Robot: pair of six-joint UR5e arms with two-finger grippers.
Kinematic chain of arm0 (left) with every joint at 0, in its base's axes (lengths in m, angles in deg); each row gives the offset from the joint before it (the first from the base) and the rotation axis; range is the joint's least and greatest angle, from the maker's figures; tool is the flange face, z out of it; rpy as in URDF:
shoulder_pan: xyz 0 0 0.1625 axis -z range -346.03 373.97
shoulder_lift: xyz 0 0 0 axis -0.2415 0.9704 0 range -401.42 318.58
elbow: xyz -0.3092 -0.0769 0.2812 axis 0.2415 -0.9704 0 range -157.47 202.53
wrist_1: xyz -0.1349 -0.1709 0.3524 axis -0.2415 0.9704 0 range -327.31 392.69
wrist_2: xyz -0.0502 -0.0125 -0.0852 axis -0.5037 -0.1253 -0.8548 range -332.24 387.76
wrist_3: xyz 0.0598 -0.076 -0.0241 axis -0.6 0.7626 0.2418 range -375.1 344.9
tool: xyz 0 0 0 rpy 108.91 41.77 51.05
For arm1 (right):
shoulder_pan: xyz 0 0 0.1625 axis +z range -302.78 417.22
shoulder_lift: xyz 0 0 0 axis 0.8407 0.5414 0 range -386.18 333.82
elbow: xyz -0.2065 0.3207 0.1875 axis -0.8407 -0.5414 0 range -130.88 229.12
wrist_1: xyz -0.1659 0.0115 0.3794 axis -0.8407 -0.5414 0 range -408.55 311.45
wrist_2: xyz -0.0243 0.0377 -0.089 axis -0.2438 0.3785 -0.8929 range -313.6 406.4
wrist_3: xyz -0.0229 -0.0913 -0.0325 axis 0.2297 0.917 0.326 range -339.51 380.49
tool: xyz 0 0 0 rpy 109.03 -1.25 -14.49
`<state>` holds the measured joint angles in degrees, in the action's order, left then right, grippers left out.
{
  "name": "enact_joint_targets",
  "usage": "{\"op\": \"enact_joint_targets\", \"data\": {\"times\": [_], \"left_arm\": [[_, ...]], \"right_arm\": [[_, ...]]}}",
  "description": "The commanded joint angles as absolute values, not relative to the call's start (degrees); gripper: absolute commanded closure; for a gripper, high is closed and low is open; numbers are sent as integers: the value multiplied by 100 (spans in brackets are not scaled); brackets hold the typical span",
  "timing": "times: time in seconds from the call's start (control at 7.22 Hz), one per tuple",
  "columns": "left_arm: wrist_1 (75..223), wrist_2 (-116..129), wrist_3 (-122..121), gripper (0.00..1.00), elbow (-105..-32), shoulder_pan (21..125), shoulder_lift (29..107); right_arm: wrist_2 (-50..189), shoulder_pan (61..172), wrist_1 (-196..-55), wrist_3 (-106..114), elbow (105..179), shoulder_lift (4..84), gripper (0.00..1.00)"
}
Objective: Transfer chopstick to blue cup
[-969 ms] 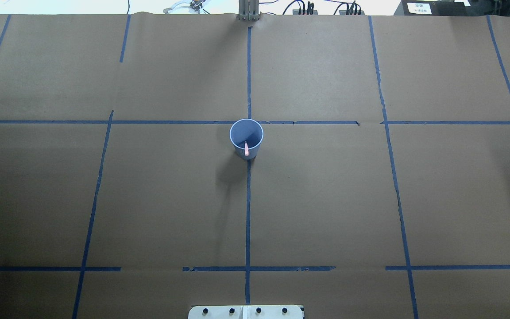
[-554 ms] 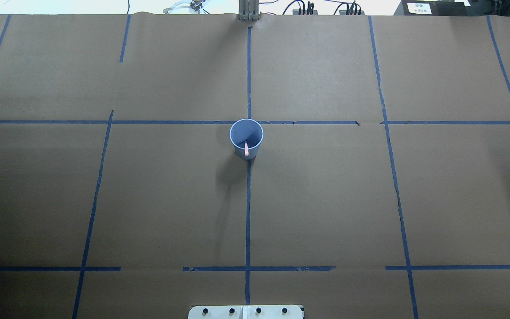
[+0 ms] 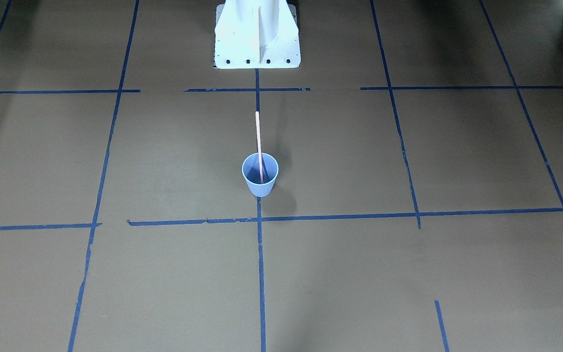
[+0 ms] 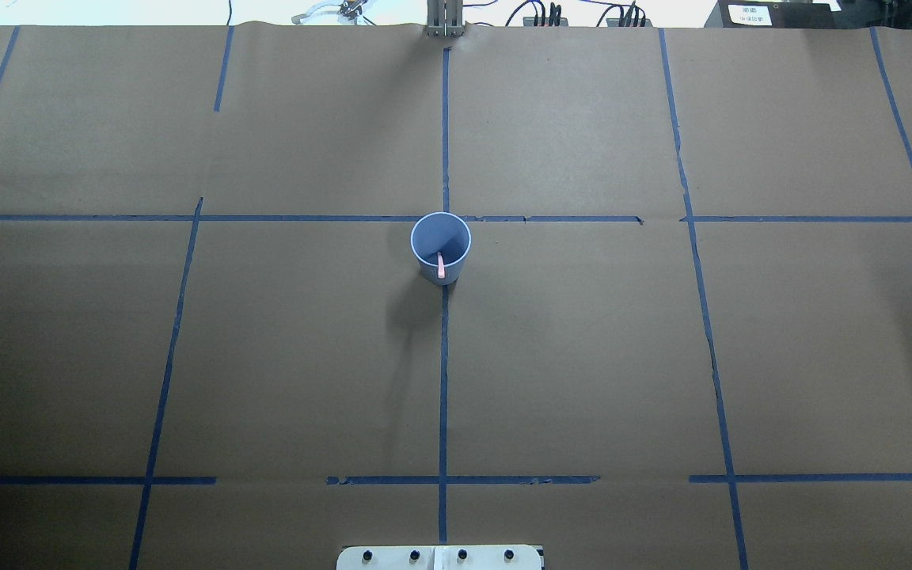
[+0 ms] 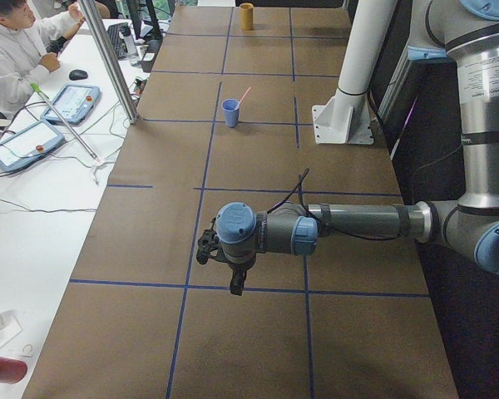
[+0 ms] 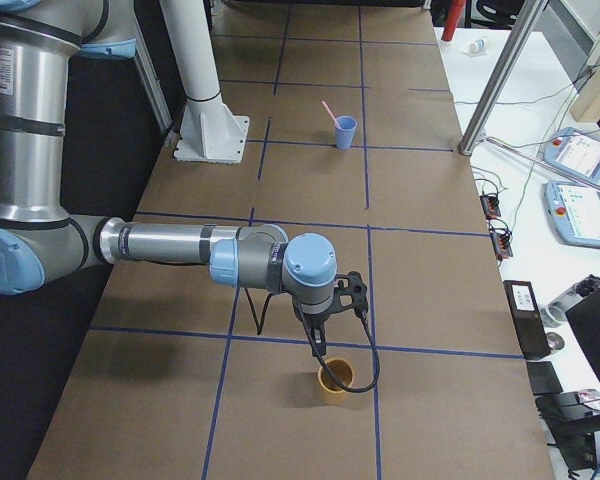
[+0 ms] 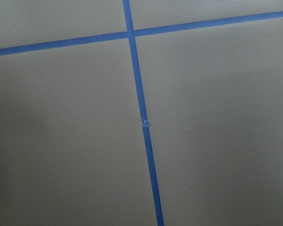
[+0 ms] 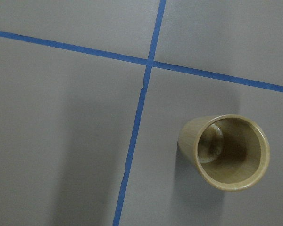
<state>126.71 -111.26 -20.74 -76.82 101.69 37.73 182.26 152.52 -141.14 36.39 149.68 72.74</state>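
The cup [image 4: 441, 244] stands upright at the middle of the table [image 4: 583, 356], on the crossing of two blue tape lines [image 4: 443, 380]. The chopstick [image 3: 259, 142] is in it. Its lower end rests on the cup's floor and its shaft leans on the rim at the robot's side, so most of its length sticks out above the rim, tilted toward the base [image 3: 257, 34].

Neither gripper is near the cup, and both hang close to opposite ends of the table.

The left gripper [image 5: 237, 287] points down over bare paper, high above a tape line. The cup and chopstick are well apart from it, far along the table toward the middle. This gripper shows in the left side view alone, and its jaws stand wide open. Its wrist camera sees only paper and one tape crossing.

The right gripper [image 6: 316, 345] also points down and is just as far from the cup. A tan cup [image 8: 225, 151] stands upright right under it, a little off to one side and just beside a tape crossing. Nothing lies inside that I can see. This gripper shows only in the right side view, and it is wide open too. Nothing can be seen held in either gripper.
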Motion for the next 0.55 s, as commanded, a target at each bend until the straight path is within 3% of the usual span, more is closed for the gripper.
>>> {"op": "enact_joint_targets", "data": {"times": [0.0, 0.42], "left_arm": [[12673, -11128, -2081, 0, -7731, 10169, 3785], [12682, -11128, -2081, 0, -7793, 10169, 3820]], "right_arm": [[18263, 15249, -14109, 3623, 14967, 7279, 0], [18272, 15249, -14110, 3588, 14967, 7261, 0]]}}
